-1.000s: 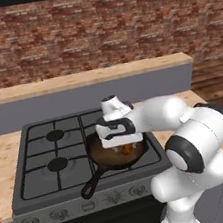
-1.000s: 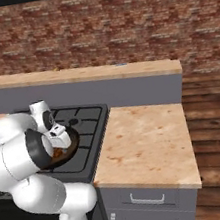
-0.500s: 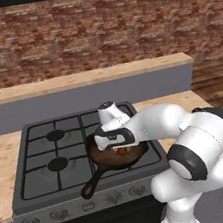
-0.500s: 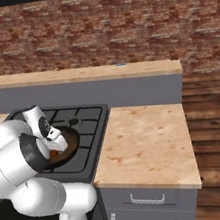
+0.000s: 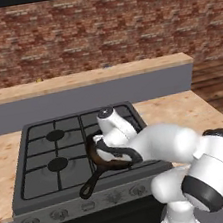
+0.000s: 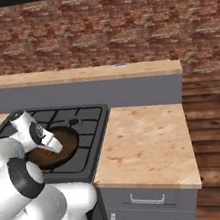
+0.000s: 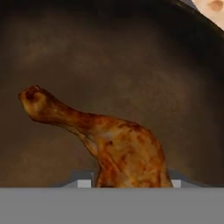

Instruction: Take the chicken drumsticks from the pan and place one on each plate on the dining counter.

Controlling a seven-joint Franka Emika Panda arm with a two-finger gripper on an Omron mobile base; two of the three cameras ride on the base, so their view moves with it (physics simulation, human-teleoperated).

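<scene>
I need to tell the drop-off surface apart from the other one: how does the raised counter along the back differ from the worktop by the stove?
The dining counter stands higher and is long and narrow; the worktop sits lower and is much deeper. The gas stove is set into the worktop, which has a drawer below; the dining counter shows a plain grey face. Both have light wood-grain tops over grey sides.

Pan rim rings the orange-brown drumstick — access from above only, bare brown floor around it. Stove grates lie low beside; worktop to the right stands open.
</scene>
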